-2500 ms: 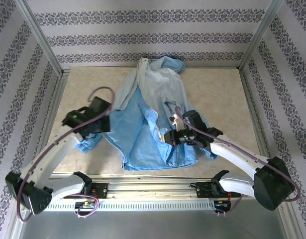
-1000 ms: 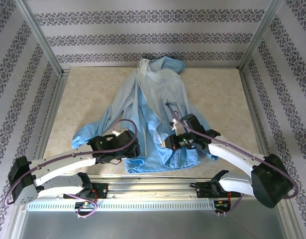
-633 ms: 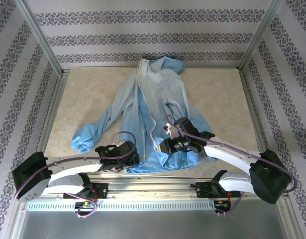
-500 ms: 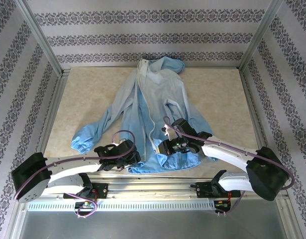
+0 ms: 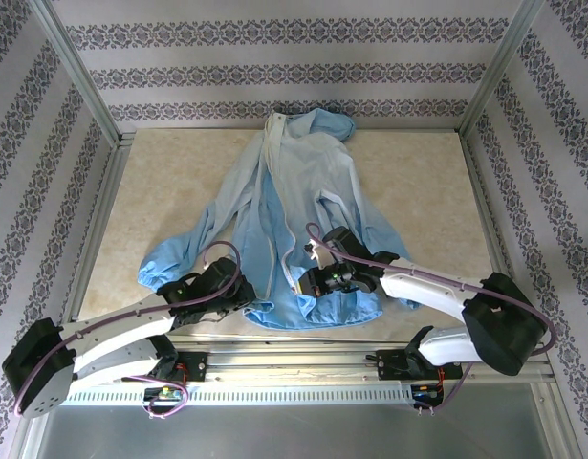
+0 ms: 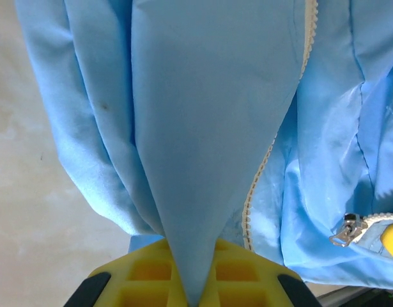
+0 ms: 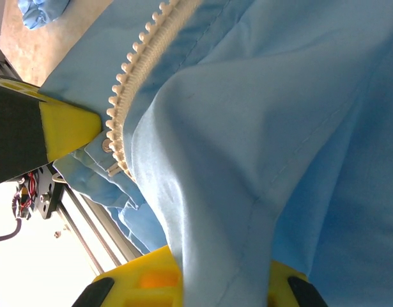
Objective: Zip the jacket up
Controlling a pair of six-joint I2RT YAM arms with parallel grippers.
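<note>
A large, thin, light-blue hooded jacket (image 5: 308, 191) of crinkly fabric lies spread on a beige mottled worktop (image 5: 418, 191). Its hood points to the far wall and its hem sits near the arms' edge. One long sleeve trails to the left and ends in a gathered cuff (image 5: 155, 277). A pale white zipper strip (image 5: 287, 251) runs down the front, and the two front panels lie apart along it.

Both arms reach in low over the hem. The left end effector (image 5: 238, 292) is clenched on the jacket's lower left front. In the left wrist view, a taut fold of blue fabric rises from between its yellow pads (image 6: 145, 278). The toothed zipper strip (image 6: 306, 38) runs just right of that fold. A small silver zipper pull (image 6: 345, 230) lies on the cloth further right.

The right end effector (image 5: 308, 282) grips the jacket just beside the zipper. In the right wrist view, fabric is pinched between its yellow pads (image 7: 151, 275), with the zipper teeth (image 7: 138, 54) close by.
</note>
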